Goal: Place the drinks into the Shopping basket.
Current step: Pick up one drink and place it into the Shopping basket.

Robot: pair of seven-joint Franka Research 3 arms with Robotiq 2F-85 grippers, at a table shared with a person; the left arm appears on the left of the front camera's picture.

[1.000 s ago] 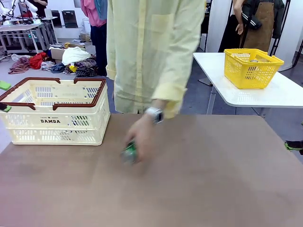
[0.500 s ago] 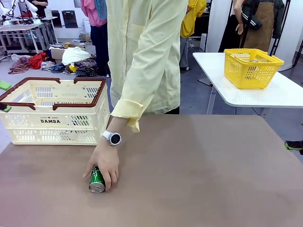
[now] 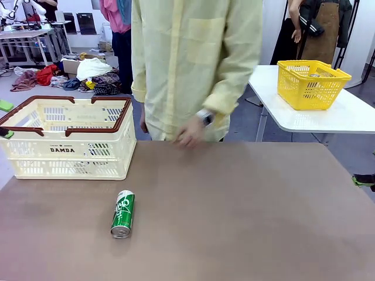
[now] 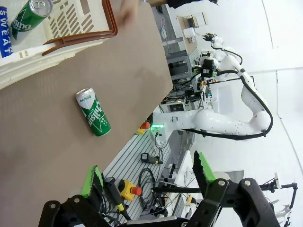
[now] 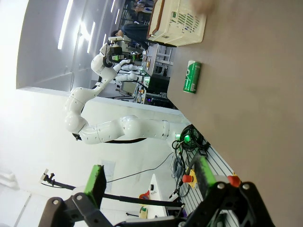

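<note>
1. Left gripper [image 4: 147, 177]: the jaws stand fully apart with nothing between the pads. It is raised clear of the table [image 3: 246, 222].
2. Right gripper [image 5: 149, 179]: the jaws stand fully apart and hold nothing. It is also raised clear of the table.
3. Green and white can [image 3: 123, 213]: it lies on its side on the table, with nothing touching it. In the front view it sits at 9 o'clock from the table centre. Its long axis runs roughly 12 to 6 o'clock, with the silver top toward 6.
4. Shopping basket [image 3: 67, 137]: it stands upright at 10 o'clock on the table and is marked "DAMDA". The green and white can lies near it but apart, at 5 o'clock from the basket.
5. In the left wrist view, a second green can [image 4: 31, 16] lies inside the Shopping basket. A blue can [image 4: 4, 40] with white lettering shows beside it at the picture edge, apparently inside too.
6. Person [image 3: 193, 58]: stands at 12 o'clock, at the far table edge. 1 hand [image 3: 190, 136] hangs just over that edge and is blurred.
7. Yellow basket [image 3: 310, 85]: it rests on a separate white table [image 3: 328, 120] at 2 o'clock.
</note>
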